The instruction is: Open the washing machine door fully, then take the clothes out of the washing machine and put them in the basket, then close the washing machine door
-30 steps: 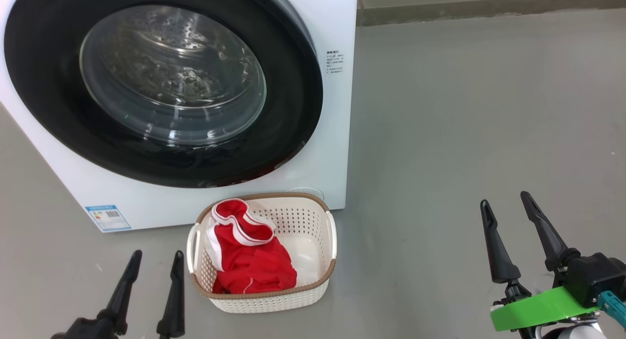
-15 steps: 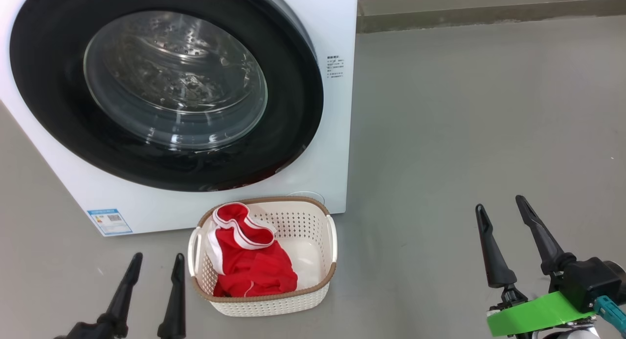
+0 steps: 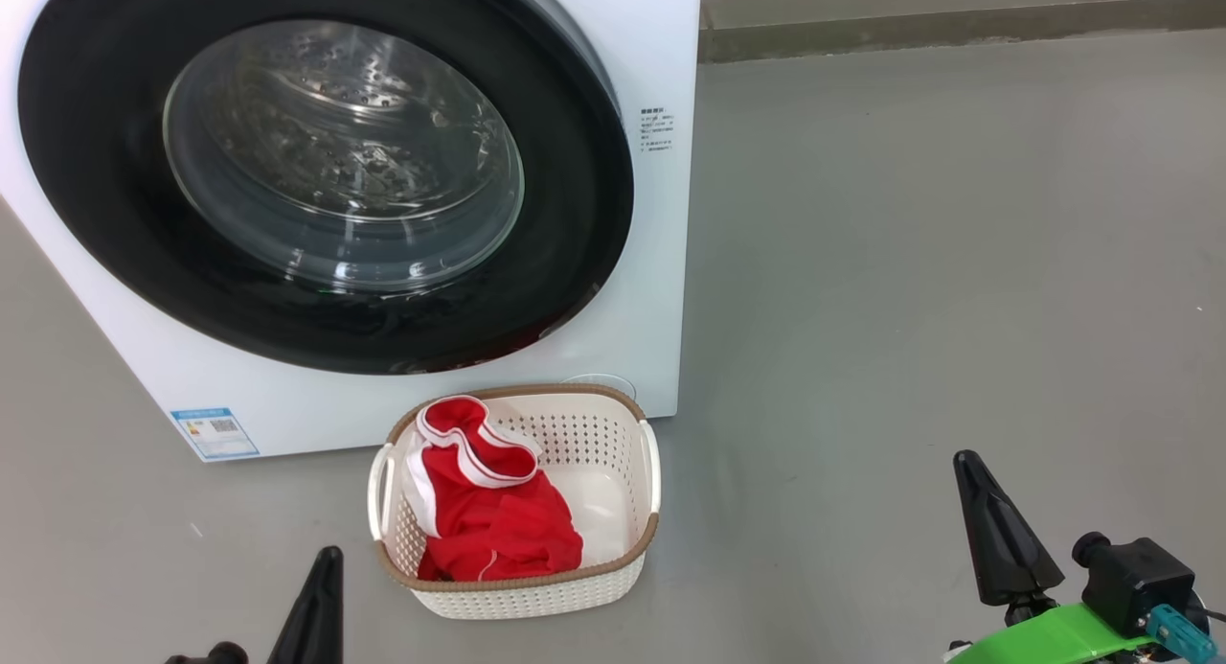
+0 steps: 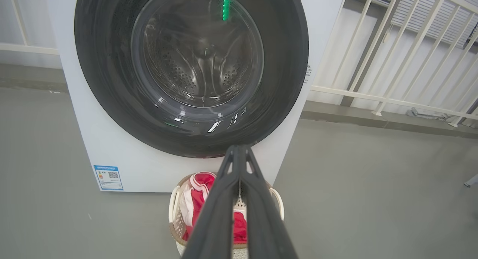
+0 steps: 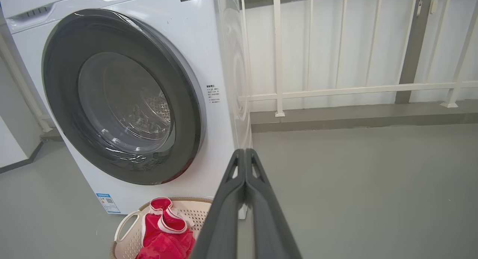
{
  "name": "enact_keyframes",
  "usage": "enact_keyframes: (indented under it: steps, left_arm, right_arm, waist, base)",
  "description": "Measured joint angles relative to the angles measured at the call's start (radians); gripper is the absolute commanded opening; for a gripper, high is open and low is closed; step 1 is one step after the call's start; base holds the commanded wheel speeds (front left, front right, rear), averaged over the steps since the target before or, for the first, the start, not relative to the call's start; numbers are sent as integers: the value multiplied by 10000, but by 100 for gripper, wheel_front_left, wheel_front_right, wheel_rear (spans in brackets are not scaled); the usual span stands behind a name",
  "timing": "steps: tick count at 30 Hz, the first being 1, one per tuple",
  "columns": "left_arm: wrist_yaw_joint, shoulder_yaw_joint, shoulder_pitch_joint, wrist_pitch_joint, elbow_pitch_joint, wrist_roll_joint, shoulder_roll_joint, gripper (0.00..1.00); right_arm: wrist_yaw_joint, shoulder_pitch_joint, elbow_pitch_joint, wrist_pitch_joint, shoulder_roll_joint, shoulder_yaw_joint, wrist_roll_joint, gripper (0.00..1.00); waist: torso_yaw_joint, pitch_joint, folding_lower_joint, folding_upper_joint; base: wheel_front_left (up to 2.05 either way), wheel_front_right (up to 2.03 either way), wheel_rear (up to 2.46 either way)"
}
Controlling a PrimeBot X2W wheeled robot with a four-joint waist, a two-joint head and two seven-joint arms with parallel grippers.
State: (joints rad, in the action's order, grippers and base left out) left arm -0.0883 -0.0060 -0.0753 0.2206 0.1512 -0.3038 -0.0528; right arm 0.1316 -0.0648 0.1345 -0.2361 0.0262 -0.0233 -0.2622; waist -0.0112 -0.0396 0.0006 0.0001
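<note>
Both end effectors have snapped shut since half a second ago, and they sit lower in your head view too. Your left end effector (image 3: pixel 329 560) pokes up from the bottom edge just left of the basket (image 3: pixel 525 597), fingers pressed together with nothing between them. Same deal with the right end effector (image 3: pixel 969 474): it's well off to the right over the grey floor (image 3: pixel 910 262), pinched closed and empty. Both wrist cams back that up, with the finger tips meeting.

The washing machine door (image 3: pixel 345 166) looks shut against the front of the washing machine (image 3: pixel 661 281), and through the glass you can see the perforated steel drum. The clothes (image 3: pixel 493 520) are in the basket, a red heap with white trim bunched in its left half. The basket sits on the floor just in front of the machine's lower right corner. I can't tell if it's actually touching. A blue sticker (image 3: pixel 215 433) is on the machine's lower left front.
</note>
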Motion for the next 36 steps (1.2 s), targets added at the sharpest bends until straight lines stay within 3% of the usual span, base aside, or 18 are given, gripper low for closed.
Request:
enact_keyframes:
  steps: [36]
  left_arm:
    - [-63, 236, 253, -976, 347, -3983, 17, 0]
  right_arm:
    - [0, 270, 414, 963, 96, -180, -4247, 0]
  waist:
    - [35, 147, -5, 0]
  base:
    - [0, 0, 0]
